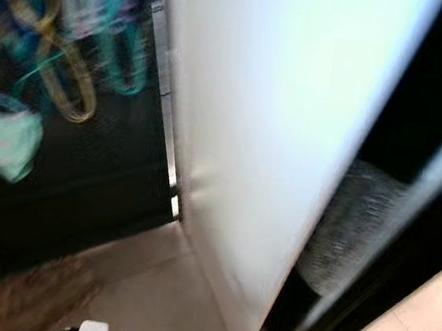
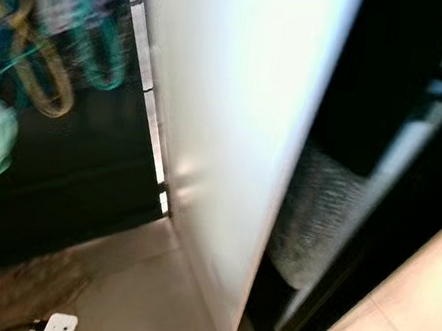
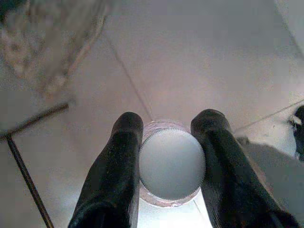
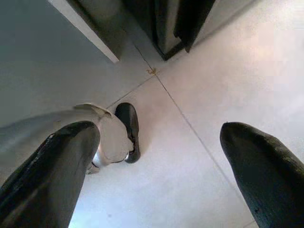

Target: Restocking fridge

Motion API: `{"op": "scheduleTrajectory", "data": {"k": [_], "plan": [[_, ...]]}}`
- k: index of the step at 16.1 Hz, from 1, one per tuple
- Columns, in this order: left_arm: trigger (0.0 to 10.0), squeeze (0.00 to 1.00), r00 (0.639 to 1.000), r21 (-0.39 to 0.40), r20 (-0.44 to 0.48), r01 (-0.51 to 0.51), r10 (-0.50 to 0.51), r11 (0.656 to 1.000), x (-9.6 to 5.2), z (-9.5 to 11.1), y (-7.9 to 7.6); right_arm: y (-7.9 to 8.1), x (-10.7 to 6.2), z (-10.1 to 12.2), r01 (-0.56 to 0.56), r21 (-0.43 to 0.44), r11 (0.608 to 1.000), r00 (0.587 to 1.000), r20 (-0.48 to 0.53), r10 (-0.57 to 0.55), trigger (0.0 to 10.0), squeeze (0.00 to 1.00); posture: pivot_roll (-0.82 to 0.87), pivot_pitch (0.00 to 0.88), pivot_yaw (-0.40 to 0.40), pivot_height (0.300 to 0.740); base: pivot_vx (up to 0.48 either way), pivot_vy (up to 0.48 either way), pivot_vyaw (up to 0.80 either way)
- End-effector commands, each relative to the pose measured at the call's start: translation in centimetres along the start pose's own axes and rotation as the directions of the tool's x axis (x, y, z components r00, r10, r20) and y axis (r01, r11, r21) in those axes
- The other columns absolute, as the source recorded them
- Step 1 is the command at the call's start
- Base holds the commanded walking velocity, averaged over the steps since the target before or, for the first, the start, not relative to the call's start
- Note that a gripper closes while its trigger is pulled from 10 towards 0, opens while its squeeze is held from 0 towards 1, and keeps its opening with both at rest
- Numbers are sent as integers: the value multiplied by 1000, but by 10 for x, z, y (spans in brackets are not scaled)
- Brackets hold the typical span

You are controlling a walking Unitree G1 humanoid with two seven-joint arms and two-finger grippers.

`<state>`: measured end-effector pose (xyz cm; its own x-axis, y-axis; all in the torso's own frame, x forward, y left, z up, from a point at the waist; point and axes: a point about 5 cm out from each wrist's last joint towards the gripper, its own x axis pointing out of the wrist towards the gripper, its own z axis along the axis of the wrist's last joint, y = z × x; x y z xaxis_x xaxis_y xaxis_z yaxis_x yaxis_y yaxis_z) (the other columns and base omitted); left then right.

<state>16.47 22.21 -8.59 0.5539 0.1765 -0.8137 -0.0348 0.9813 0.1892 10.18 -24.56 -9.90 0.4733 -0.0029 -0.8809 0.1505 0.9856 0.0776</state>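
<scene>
The left pincer [image 3: 171, 156] is clamped on a capped bottle [image 3: 172, 164], its long axis running straight out between the fingers toward the tiled floor [image 3: 190, 61]. The right pincer [image 4: 156, 175] hangs spread and empty. Ahead, the white fridge door [image 1: 273, 123] stands ajar, blurred, the dark interior to its right.

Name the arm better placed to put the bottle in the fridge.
Left. The left gripper already clamps the white-capped bottle; the right gripper hangs open over floor tiles.
</scene>
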Motion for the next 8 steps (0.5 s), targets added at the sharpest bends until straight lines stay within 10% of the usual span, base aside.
{"op": "scheduleTrajectory", "data": {"k": [1, 8], "plan": [[10000, 0, 1000, 10, -27, -5, 5, 1000, -1, -5, 1, 2, 1, 2, -3, 2, 1000, 1000, 1, 3, 10000, 0, -14, 0, 24, 740, 0, 0, -788], [10000, 0, 1000, 7, -31, -2, 2, 1000, -1, -5, 0, 2, 1, 2, -3, 2, 1000, 1000, 0, 3, 10000, 0, -14, 1, 22, 740, 0, 0, -788]]}}
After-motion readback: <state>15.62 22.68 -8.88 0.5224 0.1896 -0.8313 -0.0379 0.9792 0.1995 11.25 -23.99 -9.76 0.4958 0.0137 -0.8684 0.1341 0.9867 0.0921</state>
